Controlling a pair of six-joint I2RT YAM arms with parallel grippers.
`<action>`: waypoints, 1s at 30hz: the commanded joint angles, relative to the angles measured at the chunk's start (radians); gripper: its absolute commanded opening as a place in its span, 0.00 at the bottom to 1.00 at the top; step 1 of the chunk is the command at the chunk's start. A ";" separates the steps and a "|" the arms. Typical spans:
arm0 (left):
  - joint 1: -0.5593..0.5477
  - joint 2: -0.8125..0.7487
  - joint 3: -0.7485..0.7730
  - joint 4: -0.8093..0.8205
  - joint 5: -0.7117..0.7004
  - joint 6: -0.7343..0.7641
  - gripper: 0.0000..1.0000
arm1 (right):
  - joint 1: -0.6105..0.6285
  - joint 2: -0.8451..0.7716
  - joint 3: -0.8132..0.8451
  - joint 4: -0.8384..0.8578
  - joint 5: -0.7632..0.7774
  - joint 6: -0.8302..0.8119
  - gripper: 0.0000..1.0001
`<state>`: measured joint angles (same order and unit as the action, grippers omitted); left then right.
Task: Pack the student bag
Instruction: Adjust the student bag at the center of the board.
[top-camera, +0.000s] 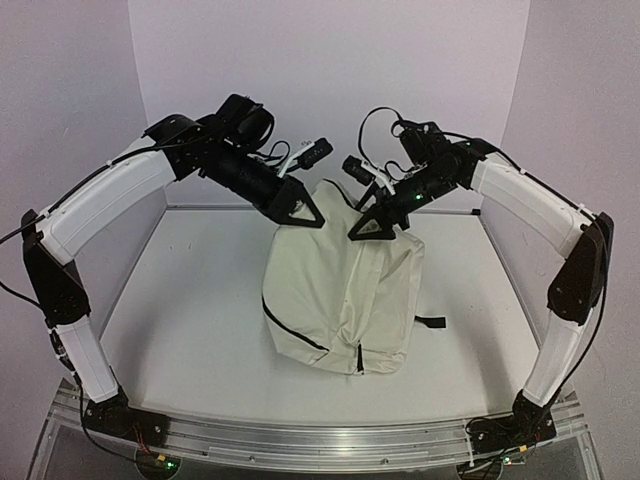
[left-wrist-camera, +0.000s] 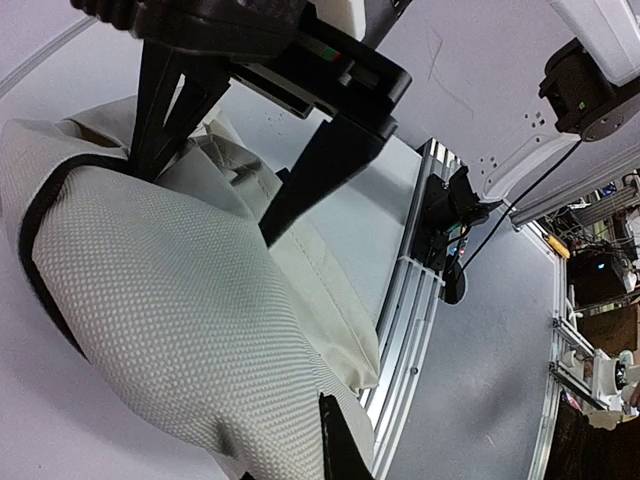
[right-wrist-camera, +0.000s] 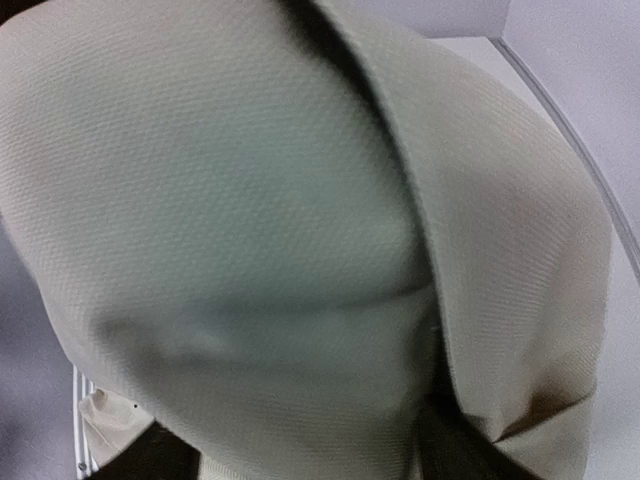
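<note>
The student bag (top-camera: 340, 290) is held up over the middle of the table (top-camera: 190, 320). Its long axis is running from the far side toward the bases of the arms, and its upper end is pointing away from them. That far end is rising high above the surface, because the left gripper (top-camera: 305, 212) is pinching a fold of the cream fabric there; in the left wrist view the two black fingers (left-wrist-camera: 165, 110) are standing with the cloth between them. The right gripper (top-camera: 372, 225) is hovering just beside it, at the right side of the same far end. Its wrist camera is showing almost only cloth, very close, and its jaws are still open, closing but not yet grasping anything. A black strap (top-camera: 430, 322) is sticking out on the right side of the bag. In my judgement the coming move is depending on this far end. Both arms are about equally near to it, one on each side, and the bag body is stretching from them toward the near edge.
</note>
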<state>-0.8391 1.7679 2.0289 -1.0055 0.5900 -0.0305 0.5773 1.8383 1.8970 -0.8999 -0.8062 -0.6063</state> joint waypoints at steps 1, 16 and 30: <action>-0.005 -0.074 0.048 0.206 0.066 0.010 0.00 | 0.018 0.004 0.030 -0.007 0.029 -0.022 0.44; 0.281 -0.309 -0.482 0.575 -0.370 -0.458 0.79 | -0.105 0.054 0.174 0.087 0.301 0.522 0.00; 0.279 -0.119 -0.973 1.186 -0.203 -0.769 0.84 | -0.114 -0.049 0.099 0.235 0.102 0.674 0.00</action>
<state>-0.5617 1.5789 1.0368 -0.0683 0.3119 -0.7215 0.4459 1.9535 1.9588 -0.8802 -0.5197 0.0167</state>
